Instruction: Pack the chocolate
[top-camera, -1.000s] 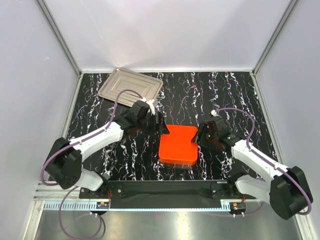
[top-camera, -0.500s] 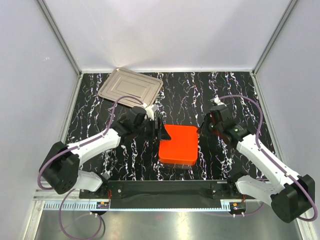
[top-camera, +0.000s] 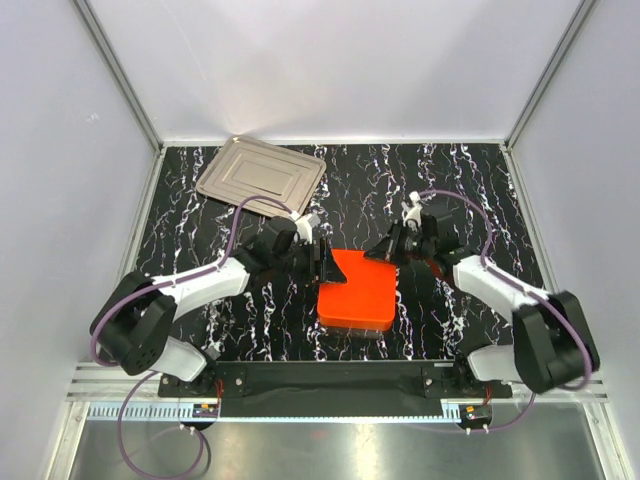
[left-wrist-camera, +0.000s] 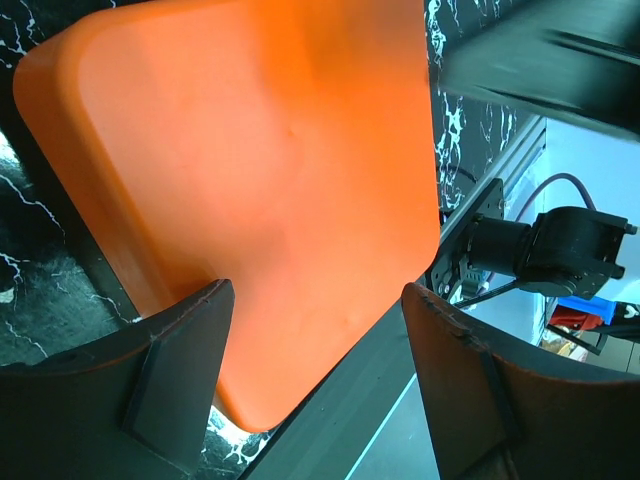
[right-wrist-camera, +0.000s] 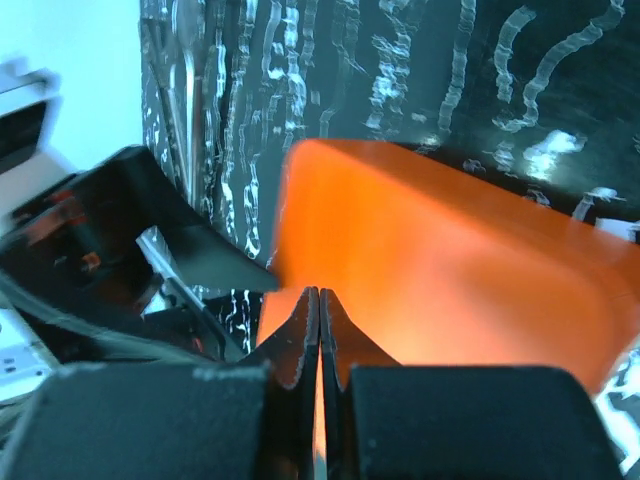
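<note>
- A rounded-corner orange plastic box (top-camera: 355, 290) lies closed, its smooth top up, at the centre of the black white-veined table (top-camera: 450, 180).
- No chocolate pieces show in any view. Whether they sit inside the box cannot be told.
- The left hand (top-camera: 320, 262) is at the box's upper-left corner. It is spread wide and grips nothing.
- In the left wrist view its dark fingers (left-wrist-camera: 175, 365) stand at lower left and lower right, with a corner of the orange top between them.
- The right hand (top-camera: 378, 251) is at the box's upper-right corner. Its fingers (right-wrist-camera: 300, 340) are pressed together with nothing between them, tips over the orange top.
- A flat silver metal tray (top-camera: 260, 175) lies in the table's upper left, close to the left hand and apart from the right hand.
</note>
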